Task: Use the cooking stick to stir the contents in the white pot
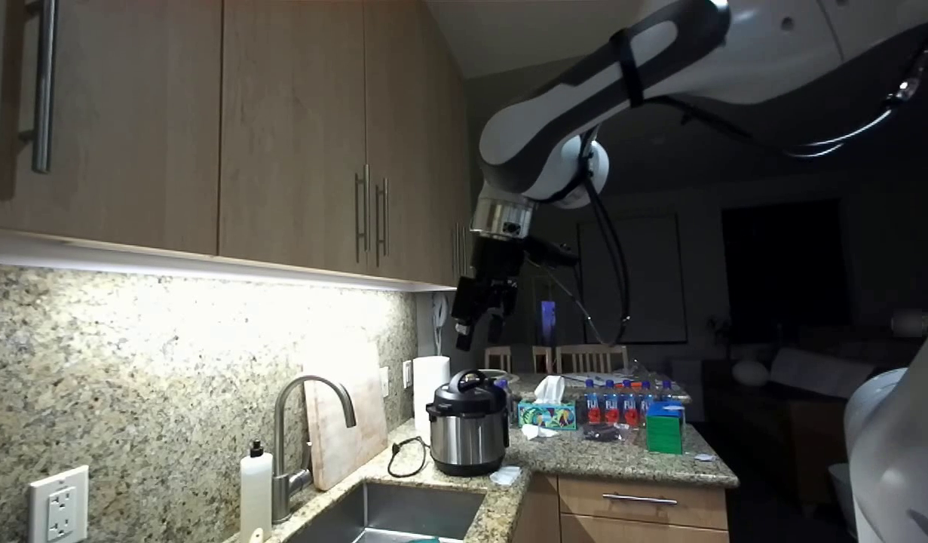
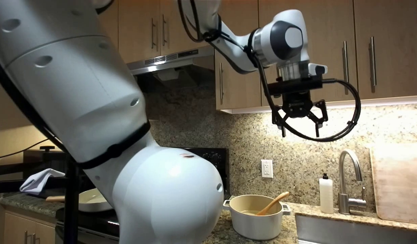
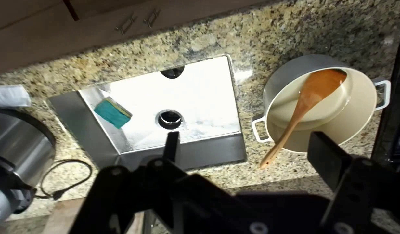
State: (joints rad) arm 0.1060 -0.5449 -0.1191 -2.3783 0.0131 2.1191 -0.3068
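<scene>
Up close in wrist view, Robotiq gripper spread wide, holding nothing, probably for a coming grasp; beyond it, wooden spoon leans in white pot, handle jutting over rim, likely for easy grasping; pot sits on granite countertop between sink and stove, presumably for steady stirring.

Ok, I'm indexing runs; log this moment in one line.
pincer: open, empty; wooden spoon: leaning in white pot; scrub sponge: in sink
</scene>
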